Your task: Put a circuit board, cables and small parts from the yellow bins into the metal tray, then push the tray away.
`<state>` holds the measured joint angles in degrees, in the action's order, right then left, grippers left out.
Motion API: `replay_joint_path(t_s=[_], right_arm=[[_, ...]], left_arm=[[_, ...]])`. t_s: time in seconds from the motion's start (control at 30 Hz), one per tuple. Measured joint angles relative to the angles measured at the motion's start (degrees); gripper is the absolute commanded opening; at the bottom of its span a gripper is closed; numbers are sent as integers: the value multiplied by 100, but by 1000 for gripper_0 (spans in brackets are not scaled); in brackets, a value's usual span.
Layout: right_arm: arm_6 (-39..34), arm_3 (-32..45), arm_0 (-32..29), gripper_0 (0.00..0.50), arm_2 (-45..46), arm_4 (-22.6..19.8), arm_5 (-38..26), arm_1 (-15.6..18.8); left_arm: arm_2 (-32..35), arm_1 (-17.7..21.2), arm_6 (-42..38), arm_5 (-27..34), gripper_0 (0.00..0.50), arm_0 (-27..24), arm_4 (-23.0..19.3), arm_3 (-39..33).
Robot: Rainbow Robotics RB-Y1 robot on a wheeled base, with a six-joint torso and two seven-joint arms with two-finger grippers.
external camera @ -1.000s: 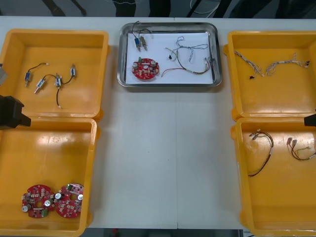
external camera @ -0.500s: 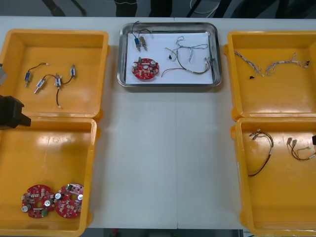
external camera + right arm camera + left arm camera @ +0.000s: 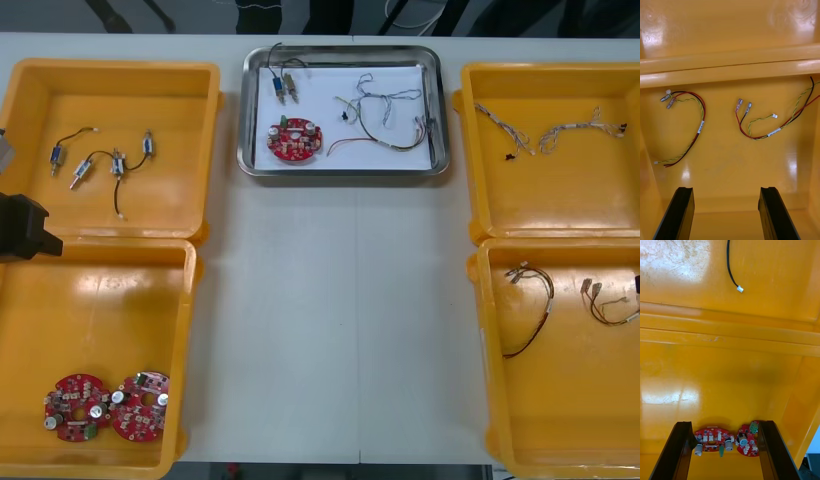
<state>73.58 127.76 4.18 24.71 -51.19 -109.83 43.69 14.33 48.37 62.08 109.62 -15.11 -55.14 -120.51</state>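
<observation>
The metal tray (image 3: 340, 171), white inside, lies at the far middle of the table. In it are a round red circuit board (image 3: 293, 139), small metal parts (image 3: 282, 86) and a tangle of cables (image 3: 385, 115). My left gripper (image 3: 725, 424) is open above the near left bin, with two red circuit boards (image 3: 713, 437) between its fingers, farther down. My right gripper (image 3: 725, 189) is open over the near right bin, with two red and yellow cables (image 3: 692, 123) beyond its fingers. Neither gripper holds anything. The left arm (image 3: 20, 228) shows at the table's left edge.
The far left yellow bin (image 3: 212, 130) holds small metal parts on black cables (image 3: 100, 165). The near left bin (image 3: 190, 330) holds two boards (image 3: 108, 406). The far right bin (image 3: 468, 130) holds pale twisted cables (image 3: 545, 130). The near right bin (image 3: 480, 350) holds red and yellow cables (image 3: 530, 310).
The right arm has drawn back along the right edge toward the near side, until only a sliver of it shows. The left arm and the tray have not moved.
</observation>
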Motion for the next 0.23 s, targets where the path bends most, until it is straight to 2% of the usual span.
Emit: replay_joint_path(t_s=[0.23], right_arm=[[0,0,0,500,0,9,0,73]], left_arm=[[0,0,0,0,500,0,0,0]])
